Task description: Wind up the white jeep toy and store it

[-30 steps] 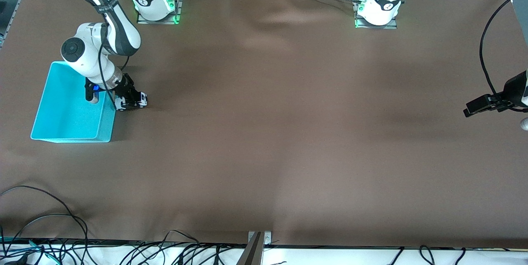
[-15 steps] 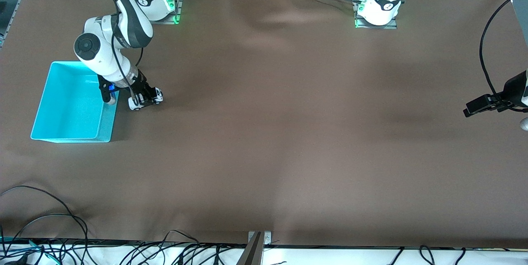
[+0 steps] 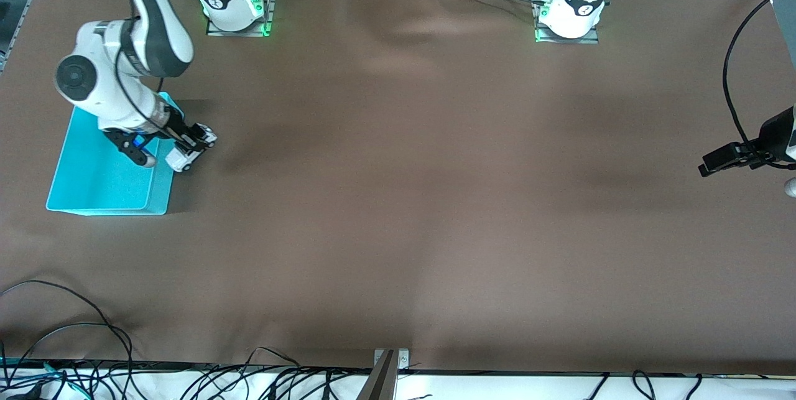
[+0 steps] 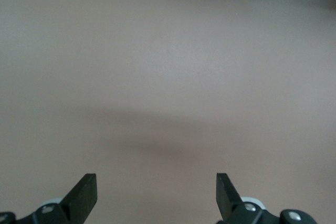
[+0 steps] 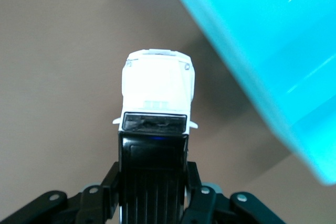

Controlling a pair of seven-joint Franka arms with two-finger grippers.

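Evenly lit from above, with soft broad shadows across the brown desk point(image 3: 398, 201) and a darker patch beside the cyan bin point(image 3: 99, 182). Overexposed on the toy car point(image 5: 157, 85) in the right wrist view, its white hood washed out, the bin wall there blurred. Slightly soft throughout the left wrist view.

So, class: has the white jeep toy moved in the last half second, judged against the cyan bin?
Yes. Clamped in the right gripper, the white jeep toy has moved back toward the cyan bin, now by its rim.
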